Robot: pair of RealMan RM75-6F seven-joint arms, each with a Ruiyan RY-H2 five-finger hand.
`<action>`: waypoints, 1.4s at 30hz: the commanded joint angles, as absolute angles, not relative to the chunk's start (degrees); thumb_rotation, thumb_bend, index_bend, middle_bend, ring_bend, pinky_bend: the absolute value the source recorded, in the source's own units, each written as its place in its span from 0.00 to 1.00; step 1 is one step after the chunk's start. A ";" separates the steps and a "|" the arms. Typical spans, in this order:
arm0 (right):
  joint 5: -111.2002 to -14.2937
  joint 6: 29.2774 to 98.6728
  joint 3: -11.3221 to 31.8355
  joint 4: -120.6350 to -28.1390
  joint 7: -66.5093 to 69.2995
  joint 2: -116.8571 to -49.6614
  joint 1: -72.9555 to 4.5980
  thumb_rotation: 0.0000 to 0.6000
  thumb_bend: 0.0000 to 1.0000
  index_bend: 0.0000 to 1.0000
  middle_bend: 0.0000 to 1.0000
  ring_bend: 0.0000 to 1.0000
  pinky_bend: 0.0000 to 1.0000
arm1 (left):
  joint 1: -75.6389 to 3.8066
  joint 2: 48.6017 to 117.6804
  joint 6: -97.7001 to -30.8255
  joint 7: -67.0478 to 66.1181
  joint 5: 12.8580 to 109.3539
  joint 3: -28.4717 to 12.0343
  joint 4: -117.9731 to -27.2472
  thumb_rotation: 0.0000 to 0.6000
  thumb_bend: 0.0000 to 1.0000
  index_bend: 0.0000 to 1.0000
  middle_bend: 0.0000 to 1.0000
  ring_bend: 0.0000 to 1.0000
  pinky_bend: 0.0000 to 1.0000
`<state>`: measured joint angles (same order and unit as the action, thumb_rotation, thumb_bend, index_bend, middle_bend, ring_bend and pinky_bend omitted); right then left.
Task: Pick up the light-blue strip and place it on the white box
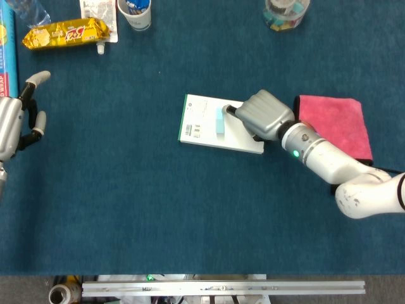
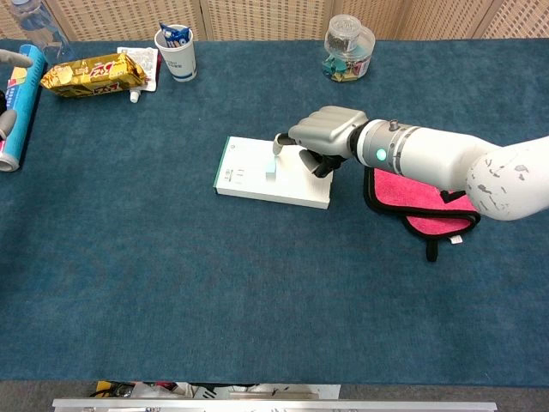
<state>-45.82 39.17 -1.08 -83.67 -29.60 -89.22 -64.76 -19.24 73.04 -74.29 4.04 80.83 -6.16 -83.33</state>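
The light-blue strip (image 1: pixel 220 120) (image 2: pixel 271 166) lies flat on the white box (image 1: pixel 202 126) (image 2: pixel 249 176) at mid-table. My right hand (image 1: pixel 262 113) (image 2: pixel 324 133) hovers over the box's right part, palm down. One fingertip reaches to the strip's far end; the other fingers curl under the palm and hold nothing. My left hand (image 1: pixel 19 120) sits at the far left edge, fingers apart and empty.
A pink cloth (image 1: pixel 335 123) (image 2: pixel 420 202) lies right of the box, under my right forearm. Along the back stand a yellow snack bag (image 1: pixel 63 31), a paper cup (image 2: pixel 176 51) and a glass jar (image 2: pixel 349 47). A blue roll (image 2: pixel 21 103) lies at the far left.
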 commanded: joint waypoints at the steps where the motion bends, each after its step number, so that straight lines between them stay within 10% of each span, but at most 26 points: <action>1: -45.28 38.81 -1.20 -83.44 -29.86 -89.39 -64.94 1.00 1.00 0.19 1.00 1.00 1.00 | -19.19 73.00 -74.30 4.01 80.77 -6.18 -83.35 1.00 0.49 0.16 0.74 0.83 0.90; 38: -48.12 44.78 -0.07 -87.99 -28.86 -85.44 -62.46 1.00 1.00 0.19 1.00 1.00 1.00 | -18.53 72.35 -75.10 4.50 80.55 -6.71 -83.43 1.00 0.49 0.16 0.73 0.82 0.90; 42: -49.27 54.72 -0.51 -93.38 -30.50 -81.09 -58.09 1.00 0.71 0.19 1.00 1.00 1.00 | -18.26 71.82 -74.98 4.97 80.42 -6.56 -83.07 1.00 0.49 0.16 0.67 0.74 0.87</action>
<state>-48.07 48.31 -0.24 -89.45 -29.38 -84.31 -61.31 -18.32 71.92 -75.08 4.94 80.47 -6.63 -83.11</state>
